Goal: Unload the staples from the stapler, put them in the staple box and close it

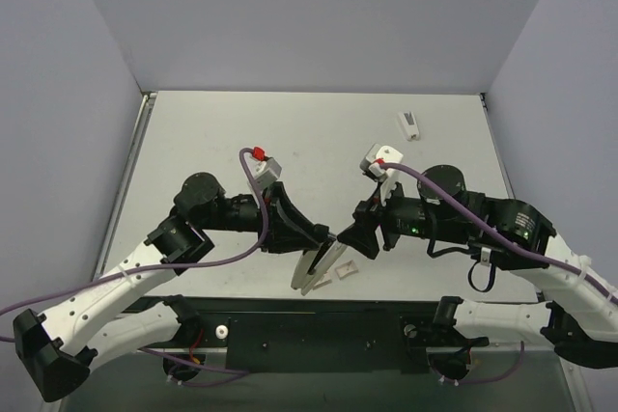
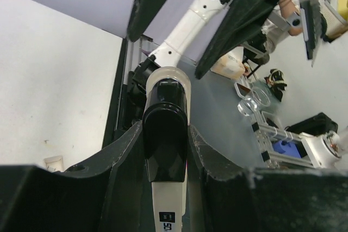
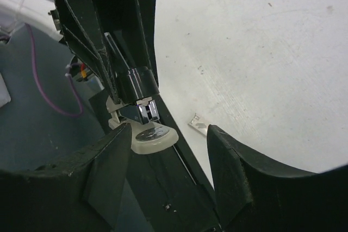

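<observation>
the left gripper (image 2: 166, 129) jaws squeeze the stapler (image 1: 314, 267) above the near edge of the tabletop (image 1: 290, 132), the right gripper (image 3: 169, 134) jaws gape empty at its tip, so next they should probably pull the staples out.

We get bright, even overhead light on the white counter (image 1: 319, 132), with only faint, soft shadows. Both wrist views blur in their dark foregrounds.
</observation>
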### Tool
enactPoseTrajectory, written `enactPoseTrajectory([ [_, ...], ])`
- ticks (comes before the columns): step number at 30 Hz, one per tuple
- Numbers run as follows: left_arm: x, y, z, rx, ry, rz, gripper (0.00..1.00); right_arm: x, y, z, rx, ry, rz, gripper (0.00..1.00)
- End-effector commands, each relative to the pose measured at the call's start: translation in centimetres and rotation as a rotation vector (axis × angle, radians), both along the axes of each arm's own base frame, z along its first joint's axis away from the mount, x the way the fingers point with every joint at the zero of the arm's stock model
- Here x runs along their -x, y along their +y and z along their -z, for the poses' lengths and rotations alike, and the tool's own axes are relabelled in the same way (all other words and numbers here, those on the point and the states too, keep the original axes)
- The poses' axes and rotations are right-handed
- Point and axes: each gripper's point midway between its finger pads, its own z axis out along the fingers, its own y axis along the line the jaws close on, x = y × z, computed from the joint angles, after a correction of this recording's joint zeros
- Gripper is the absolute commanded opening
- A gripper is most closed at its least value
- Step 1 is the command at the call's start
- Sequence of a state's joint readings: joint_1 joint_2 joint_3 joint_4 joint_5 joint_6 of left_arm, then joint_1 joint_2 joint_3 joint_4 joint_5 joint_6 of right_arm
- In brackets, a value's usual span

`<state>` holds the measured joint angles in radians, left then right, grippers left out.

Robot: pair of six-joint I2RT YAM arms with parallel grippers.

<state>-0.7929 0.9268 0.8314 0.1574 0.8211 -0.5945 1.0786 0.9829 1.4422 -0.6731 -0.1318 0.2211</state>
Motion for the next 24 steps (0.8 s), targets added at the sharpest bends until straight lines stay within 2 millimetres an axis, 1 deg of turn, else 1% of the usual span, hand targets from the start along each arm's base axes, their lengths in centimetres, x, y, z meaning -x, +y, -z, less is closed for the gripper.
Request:
enactPoseTrajectory([
  [1,2.9,1.3,-4.5,0.102,-0.152,0.109,0.00,1.9,0.9,-1.0,0.007,-0.027,-0.180,0.52],
  [6,3.4,1.4,-4.2,0.090,-0.166,0.128,0.00,3.4,2.0,-1.2,-0.003,-0.005,-0.294,0.51],
  [8,3.4,1.4,-4.0,0.087,-0.166,0.131,0.00,3.7,2.2,-1.3,-0.006,0.007,-0.311,0.51],
  [12,3.5,1.4,-4.1,0.090,-0.171,0.134,0.00,3.9,2.7,-1.1,-0.005,0.024,-0.334,0.47],
  [17,3.6,1.4,-3.9,0.091,-0.172,0.140,0.00,4.4,3.4,-0.8,-0.007,0.060,-0.363,0.47],
  [24,3.9,1.6,-4.5,0.105,-0.183,0.145,0.00,4.8,4.2,-0.1,-0.010,0.105,-0.392,0.43],
])
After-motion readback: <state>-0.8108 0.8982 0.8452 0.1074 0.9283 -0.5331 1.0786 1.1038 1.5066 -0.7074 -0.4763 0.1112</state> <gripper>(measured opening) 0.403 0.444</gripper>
